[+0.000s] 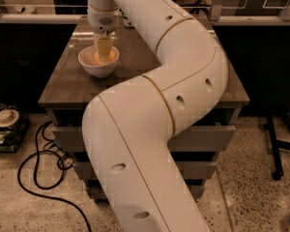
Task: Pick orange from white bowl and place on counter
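The white bowl (98, 70) stands on the left back part of the grey-brown counter (70, 85). My gripper (104, 53) hangs straight down from the white arm and reaches into the bowl. An orange glow inside the bowl, around the gripper, is the orange (93, 58); most of it is hidden by the gripper. I cannot tell whether the gripper touches it.
My big white arm (154, 110) covers the middle and front of the counter. Grey drawers (67, 137) sit below the top. A black cable (34, 175) loops on the floor at the left beside a box of items (5, 124). A black stand leg (274, 149) is at the right.
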